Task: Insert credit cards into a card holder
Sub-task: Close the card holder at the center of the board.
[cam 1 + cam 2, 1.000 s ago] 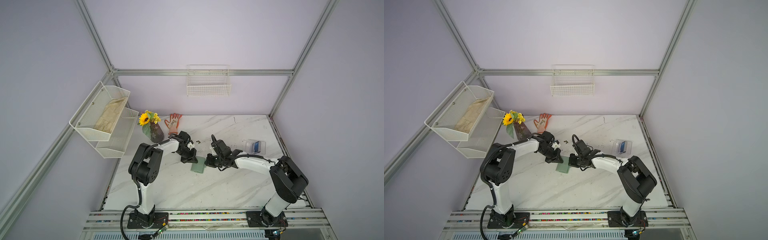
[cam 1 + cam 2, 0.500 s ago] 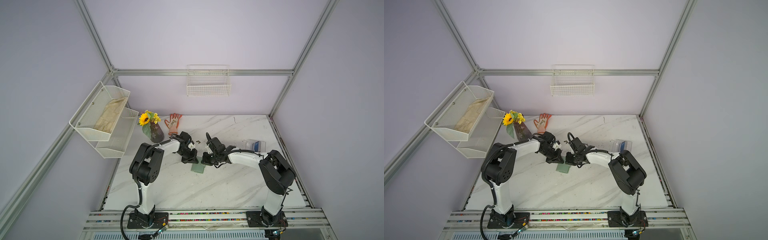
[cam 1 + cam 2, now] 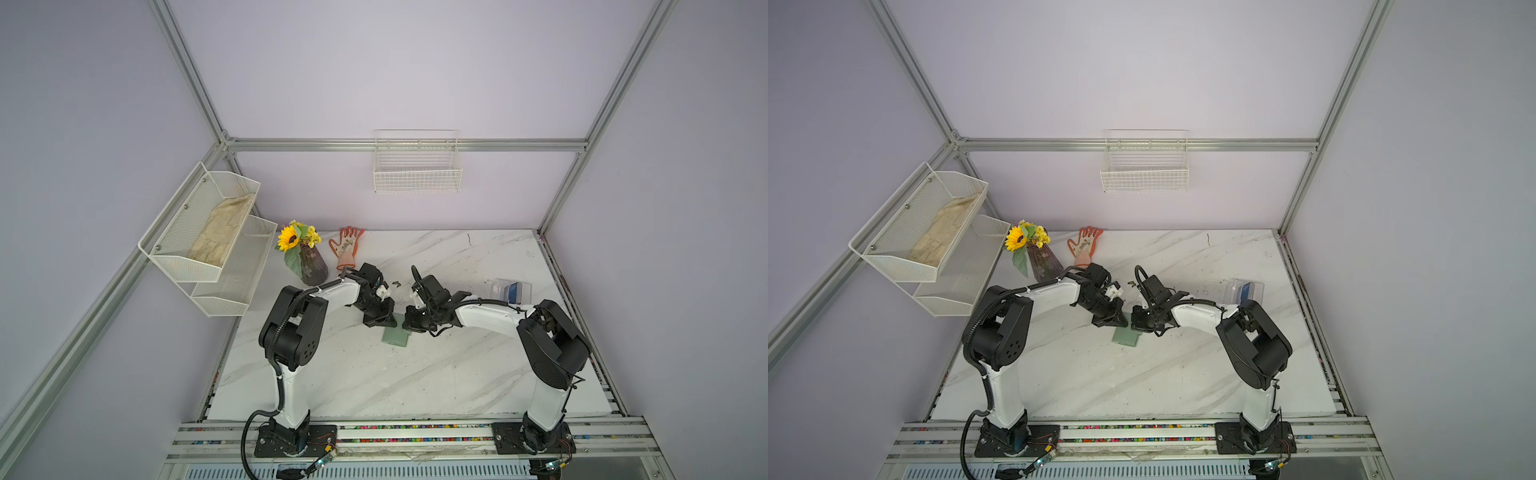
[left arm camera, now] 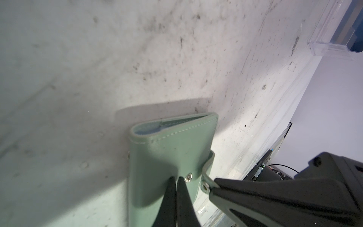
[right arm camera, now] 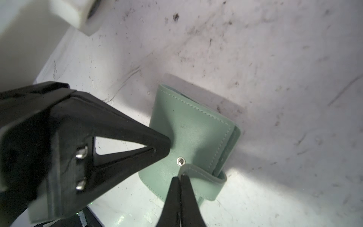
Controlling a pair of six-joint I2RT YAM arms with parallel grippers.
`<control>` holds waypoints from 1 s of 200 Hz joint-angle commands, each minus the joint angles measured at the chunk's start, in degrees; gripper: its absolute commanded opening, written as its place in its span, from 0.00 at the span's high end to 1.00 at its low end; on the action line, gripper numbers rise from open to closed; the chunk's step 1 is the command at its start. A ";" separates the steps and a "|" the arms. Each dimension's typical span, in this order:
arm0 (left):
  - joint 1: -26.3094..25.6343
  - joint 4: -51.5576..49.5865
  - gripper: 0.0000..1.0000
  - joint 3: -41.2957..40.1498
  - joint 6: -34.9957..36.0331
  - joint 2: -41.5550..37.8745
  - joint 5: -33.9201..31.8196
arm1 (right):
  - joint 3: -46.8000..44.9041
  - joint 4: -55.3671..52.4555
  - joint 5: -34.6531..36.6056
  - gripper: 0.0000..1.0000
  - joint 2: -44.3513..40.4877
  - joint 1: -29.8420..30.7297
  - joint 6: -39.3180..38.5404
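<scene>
The sage-green card holder (image 3: 395,336) (image 3: 1125,336) lies closed on the marble table, its snap tab (image 5: 204,176) undone and lifted off the stud (image 5: 180,160). My left gripper (image 3: 384,322) (image 4: 175,179) is shut with nothing in it, its tips pressing on the cover beside the stud. My right gripper (image 3: 409,324) (image 5: 179,176) is shut on the end of the snap tab. A blue credit card (image 3: 514,292) (image 4: 353,29) stands in a clear plastic box (image 3: 498,289) at the right.
A vase with a sunflower (image 3: 309,266) and an orange glove (image 3: 347,249) sit at the back left. A small dark scrap (image 3: 396,284) lies behind the grippers. White wire baskets hang on the left wall (image 3: 199,245) and back wall (image 3: 417,166).
My right arm's elbow has drawn in toward the middle and its wrist has shifted slightly left at the holder. The left arm and the holder have barely moved.
</scene>
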 commanded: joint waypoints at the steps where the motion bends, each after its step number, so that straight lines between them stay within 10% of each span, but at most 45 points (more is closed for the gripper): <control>1: -0.36 0.67 0.94 -1.53 -0.23 0.73 0.20 | -0.90 1.81 -1.40 0.92 1.13 -0.19 0.32; 200: -0.52 0.83 0.94 -2.13 -0.21 0.78 -0.02 | -2.46 5.98 -3.62 0.87 2.15 -0.23 1.56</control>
